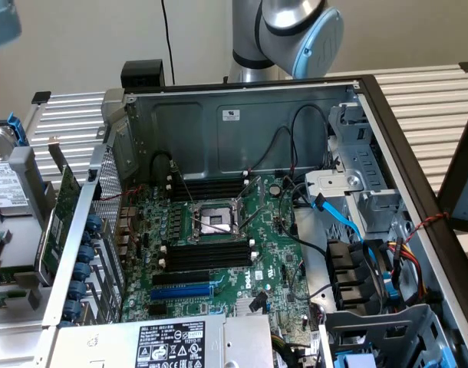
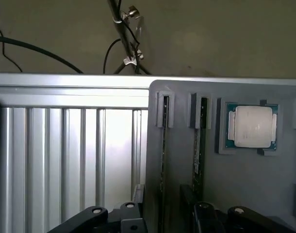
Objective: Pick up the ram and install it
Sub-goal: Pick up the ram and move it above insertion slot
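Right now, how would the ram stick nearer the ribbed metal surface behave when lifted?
The ram stands on edge in a gray holder, thin: probably light and stiff, but apt to tip once free. Its narrow edge gives the open end effector little to grip, so it might slip or twist.

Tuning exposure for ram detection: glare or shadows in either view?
Wrist view: glare washes out the ribbed table, the CPU lid shines, the ram sticks sit dark in the grey tray. Exterior view: even light, the motherboard shaded by the case walls.
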Controlling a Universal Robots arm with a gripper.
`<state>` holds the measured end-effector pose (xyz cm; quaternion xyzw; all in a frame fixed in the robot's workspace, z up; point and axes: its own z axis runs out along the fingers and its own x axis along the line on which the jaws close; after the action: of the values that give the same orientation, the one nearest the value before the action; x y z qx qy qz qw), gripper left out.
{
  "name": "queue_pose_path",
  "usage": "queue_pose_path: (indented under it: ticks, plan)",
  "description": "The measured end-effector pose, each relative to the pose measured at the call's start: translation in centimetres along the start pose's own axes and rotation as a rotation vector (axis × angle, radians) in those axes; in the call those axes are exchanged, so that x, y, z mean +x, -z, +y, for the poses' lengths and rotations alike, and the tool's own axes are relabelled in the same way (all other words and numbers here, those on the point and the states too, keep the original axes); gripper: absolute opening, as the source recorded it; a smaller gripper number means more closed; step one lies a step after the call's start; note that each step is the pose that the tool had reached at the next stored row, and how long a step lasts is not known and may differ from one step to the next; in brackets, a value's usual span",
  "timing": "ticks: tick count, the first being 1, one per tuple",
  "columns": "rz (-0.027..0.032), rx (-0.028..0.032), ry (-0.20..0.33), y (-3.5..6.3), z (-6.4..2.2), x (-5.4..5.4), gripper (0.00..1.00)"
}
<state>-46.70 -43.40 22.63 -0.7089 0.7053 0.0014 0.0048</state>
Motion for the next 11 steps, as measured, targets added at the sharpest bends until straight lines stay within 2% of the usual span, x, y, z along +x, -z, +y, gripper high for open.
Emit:
queue_pose_path:
  ticks: [11]
  plan:
    - [-0.0010, 0.0000, 0.000, -2.01, -0.25, 0.0, 0.42]
